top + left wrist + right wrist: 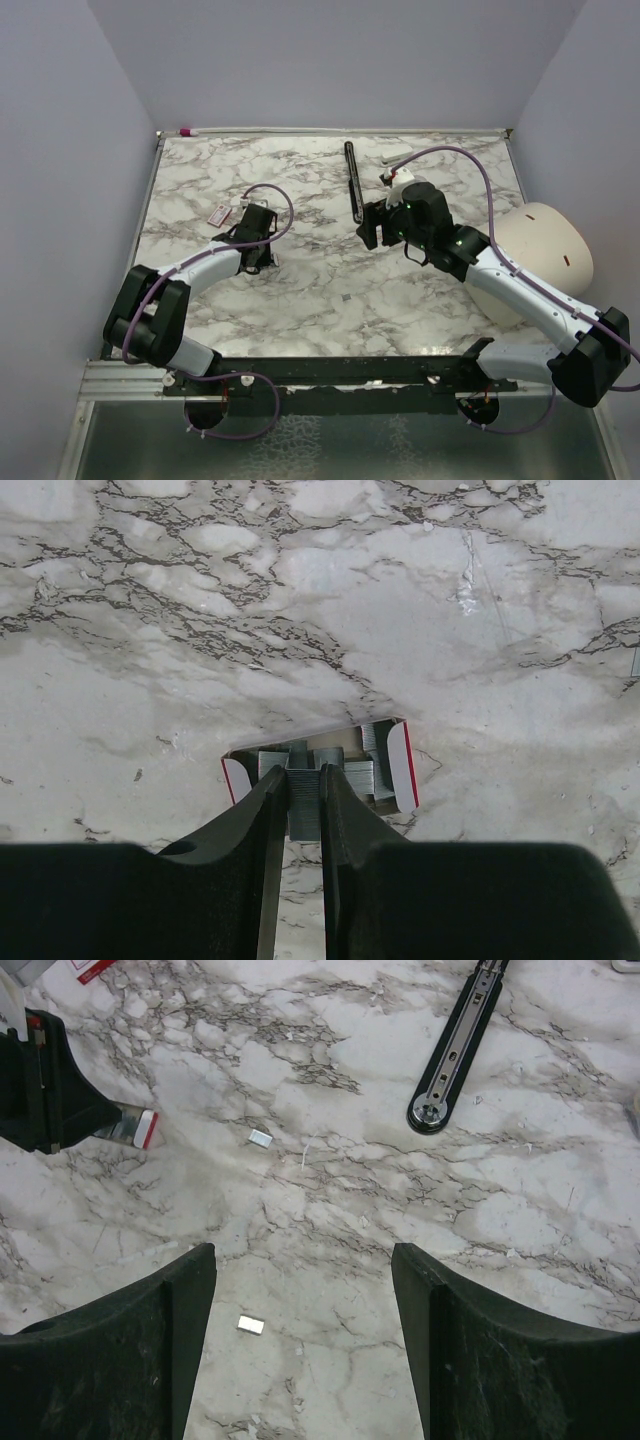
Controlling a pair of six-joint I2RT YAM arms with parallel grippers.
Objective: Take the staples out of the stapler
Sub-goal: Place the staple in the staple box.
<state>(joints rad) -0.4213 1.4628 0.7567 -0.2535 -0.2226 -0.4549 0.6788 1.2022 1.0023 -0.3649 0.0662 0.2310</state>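
Note:
The small red-and-white box (402,765) lies open on the marble, with grey strips of staples (372,750) showing inside it. My left gripper (304,775) reaches into it from the near side and is shut on one grey staple strip (304,820), which stands pinched between the two fingers. The right wrist view shows the same box (140,1128) beside the left gripper (40,1080). Two loose silvery staples (260,1138) (251,1325) lie on the table. My right gripper (305,1290) hovers open over bare marble, holding nothing. From above, the left gripper (262,258) and right gripper (372,228) sit apart.
A long thin black bar (352,180) (455,1050) lies at the back centre, just beyond the right gripper. A second small red-and-white piece (218,215) rests left of the left wrist. A beige rounded object (545,250) sits at the table's right edge. Walls close in three sides.

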